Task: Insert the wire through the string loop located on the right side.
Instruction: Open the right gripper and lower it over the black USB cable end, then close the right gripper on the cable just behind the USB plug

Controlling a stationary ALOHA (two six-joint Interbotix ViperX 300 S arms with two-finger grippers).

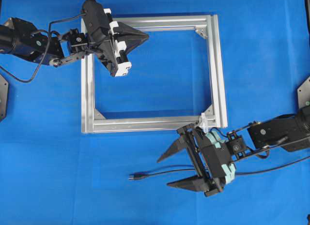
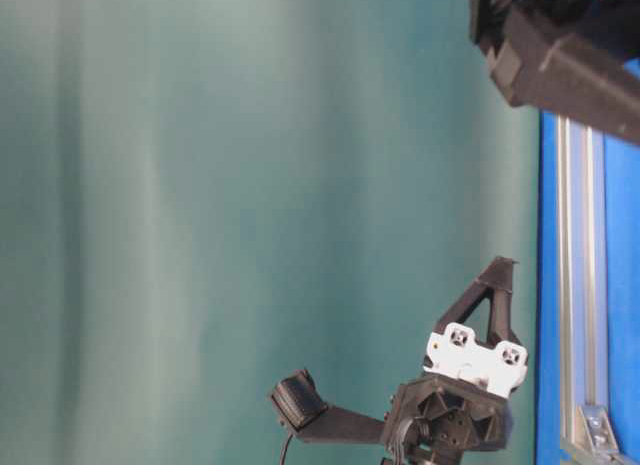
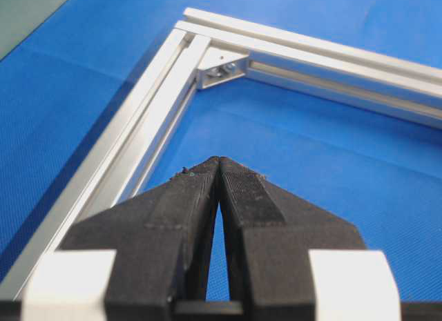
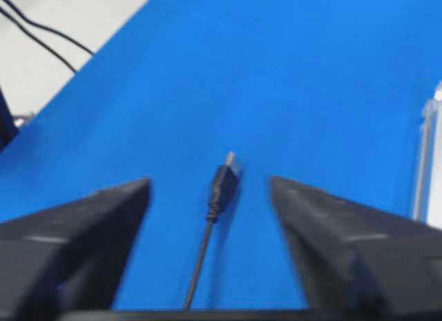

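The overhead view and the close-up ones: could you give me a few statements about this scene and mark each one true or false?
1. The right gripper has its jaws spread open. True.
2. The wire is clamped in the right gripper. False: it lies on the blue cloth between the open jaws, its plug tip free.
3. The left gripper is shut with nothing in it. True.
4. The wire already runs through the string loop. False: the loop sits at the silver frame's lower right corner, apart from the wire.
5. The left gripper hangs outside the frame. False: its tips are over the frame's upper part.
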